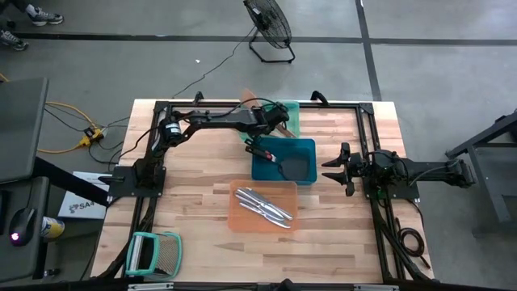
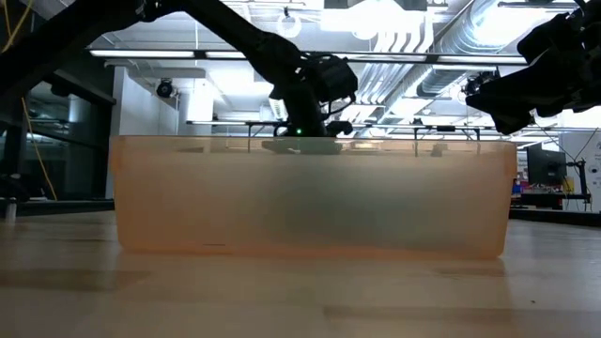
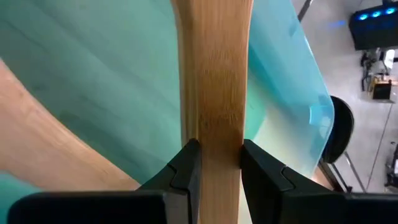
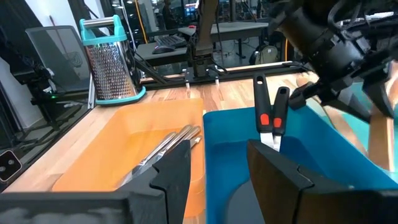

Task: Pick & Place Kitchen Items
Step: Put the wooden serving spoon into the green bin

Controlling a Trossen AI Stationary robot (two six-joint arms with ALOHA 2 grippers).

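My left gripper (image 1: 275, 125) reaches over the green tray (image 1: 291, 113) at the table's far side and is shut on a pale wooden utensil (image 3: 214, 74). A second wooden piece (image 3: 50, 155) lies in that tray. My right gripper (image 1: 333, 166) is open and empty, just right of the blue tray (image 1: 284, 159). The blue tray holds a black spatula (image 1: 284, 166) and another black-handled utensil with a red mark (image 4: 270, 118). Silver knives lie flat in the orange tray (image 1: 242, 212). My left gripper pinches the wooden utensil's flat handle (image 3: 217, 134) by its two narrow edges between the two fingers (image 3: 186, 165). The fingers come from above, slanting down, and lie across the handle. The handle runs on over the green tray's floor; whether its far end rests there I cannot tell.
A teal-framed box grater (image 1: 153, 255) lies at the table's near left corner. The orange tray's wall (image 2: 310, 197) fills the low view. Black rails (image 1: 367, 137) frame the work area. Bare wood shows left of the trays.
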